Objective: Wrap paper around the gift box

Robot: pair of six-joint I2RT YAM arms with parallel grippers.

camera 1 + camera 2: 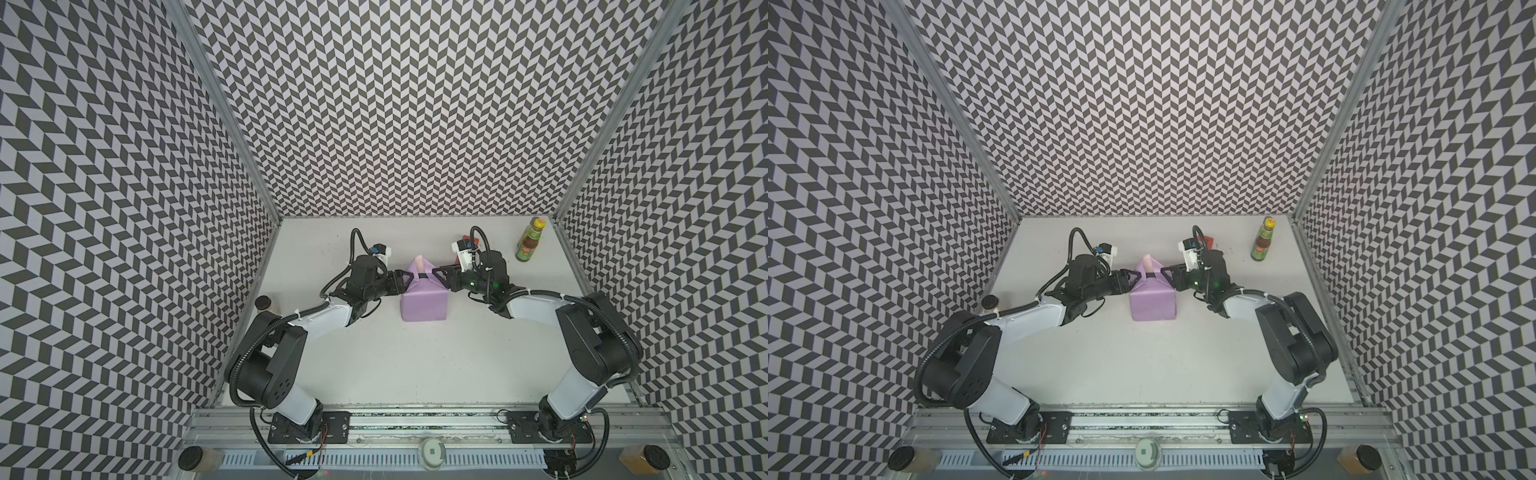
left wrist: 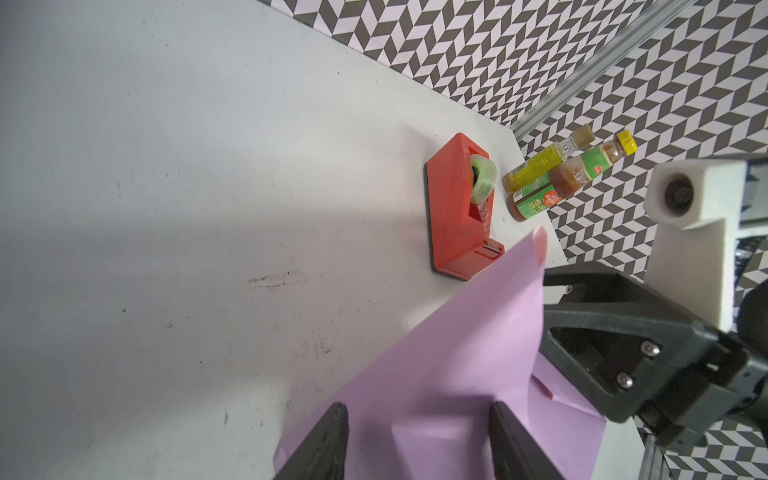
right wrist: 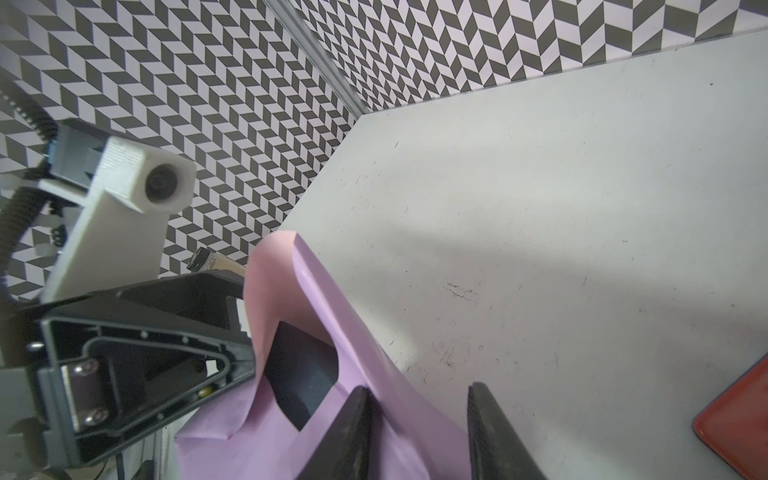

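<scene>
Looking down in both top views, we find the gift box [image 1: 423,275] on the table [image 1: 415,374], about midway across and toward the back. It is almost wholly covered by the paper [image 1: 423,305], lilac face outward. Only a dark strip of the box shows at the far end, where a peak of paper stands up with its pink face showing. The left gripper [image 1: 402,277] and the right gripper [image 1: 434,272] meet that far end from opposite sides. A sauce bottle [image 1: 528,243] stands upright near the back right corner, well apart.

In the left wrist view, we record the left gripper [image 2: 417,411] released, its jaws apart over the lilac paper [image 2: 436,374]. A red tape dispenser [image 2: 457,216] lies on the table just beyond the paper's tip.

In the right wrist view, the right gripper [image 3: 417,390] is likewise released, with a fold of paper [image 3: 270,299] and bare table showing in the gap. We cannot tell whether a finger presses the paper. The gift box [image 3: 299,374] shows through an opening in the wrapping.
</scene>
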